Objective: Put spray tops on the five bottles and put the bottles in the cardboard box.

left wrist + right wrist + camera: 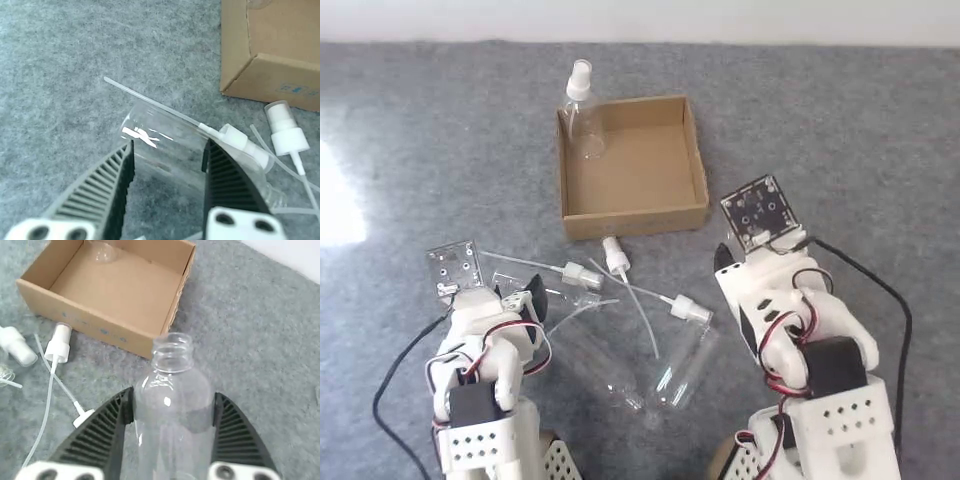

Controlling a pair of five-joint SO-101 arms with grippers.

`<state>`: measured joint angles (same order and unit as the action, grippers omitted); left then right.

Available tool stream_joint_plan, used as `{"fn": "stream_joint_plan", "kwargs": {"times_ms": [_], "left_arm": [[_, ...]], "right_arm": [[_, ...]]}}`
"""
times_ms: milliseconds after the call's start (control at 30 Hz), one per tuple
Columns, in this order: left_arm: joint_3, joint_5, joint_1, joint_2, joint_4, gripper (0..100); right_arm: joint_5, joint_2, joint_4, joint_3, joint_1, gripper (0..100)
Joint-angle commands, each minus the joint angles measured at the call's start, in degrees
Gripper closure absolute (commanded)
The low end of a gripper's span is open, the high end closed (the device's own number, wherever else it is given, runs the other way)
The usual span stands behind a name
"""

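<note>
While the right pincer (174,396) clamps an uncapped bottle (171,357), the left pincer (169,146) straddles another bottle (152,127), grip unclear.

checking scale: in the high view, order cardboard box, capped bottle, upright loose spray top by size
Largest: cardboard box.
Then: capped bottle, leaning in the box's corner.
Smallest: upright spray top.

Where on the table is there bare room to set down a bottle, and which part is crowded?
Bare grey mat lies left of the cardboard box, and more right of it. Most of the box floor is free, beside one capped bottle. Crowded: the strip on the near side of the box, strewn with spray tops and bottles.
</note>
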<state>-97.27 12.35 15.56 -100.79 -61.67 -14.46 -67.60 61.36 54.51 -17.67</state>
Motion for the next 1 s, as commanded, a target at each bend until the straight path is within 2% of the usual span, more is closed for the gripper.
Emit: {"fn": "stream_joint_plan", "kwargs": {"times_ms": [0, 267, 533, 967], "left_arm": [[0.48, 0.79, 0.00, -0.62, -0.26, 79], [0.48, 0.79, 0.00, -0.62, -0.26, 79], [0.48, 0.79, 0.00, -0.62, -0.26, 79], [0.48, 0.79, 0.00, -0.62, -0.26, 79]], "right_arm": [[0.70, -1.54, -3.12, 1.32, 0.04, 85.2], [0.79, -1.54, -6.73, 6.68, 0.22, 85.1], [6.07, -1.63, -9.71, 9.14, 6.20, 85.2], [6.15, -1.63, -9.80, 9.85, 6.37, 85.2]]}}
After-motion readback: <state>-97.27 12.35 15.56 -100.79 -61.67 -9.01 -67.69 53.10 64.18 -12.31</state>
